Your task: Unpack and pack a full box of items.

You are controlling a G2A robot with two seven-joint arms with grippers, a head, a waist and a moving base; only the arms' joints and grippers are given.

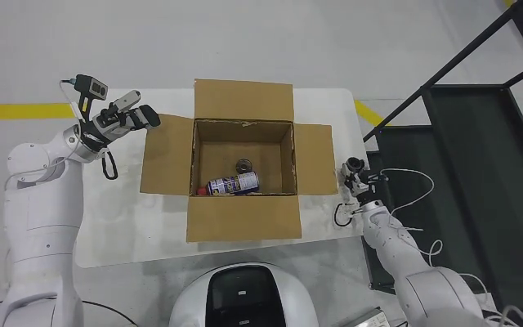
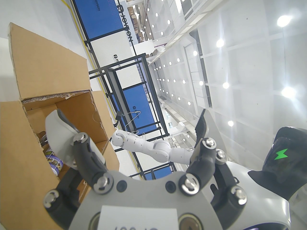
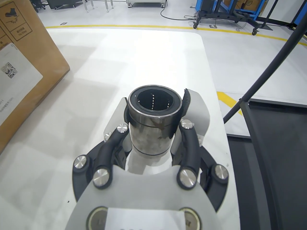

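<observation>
The open cardboard box [image 1: 243, 100] on the bench [image 1: 122, 221] holds a spray can [image 1: 233, 185] lying on its side (a small dark metal part [image 1: 243, 167] just beside it). The right claw [image 3: 154, 101] is clamped on a linear bearing [image 3: 151, 130] beside the box; the left claw [image 2: 129, 116], spread apart, hangs at the opposite side.

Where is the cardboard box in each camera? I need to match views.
Top view: cardboard box at the centre of the table, flaps spread.
Left wrist view: box interior showing beside left gripper, jaws open.
Right wrist view: labelled wall beyond right gripper holding a metal sleeve.
Shared landmark: right gripper.
</observation>
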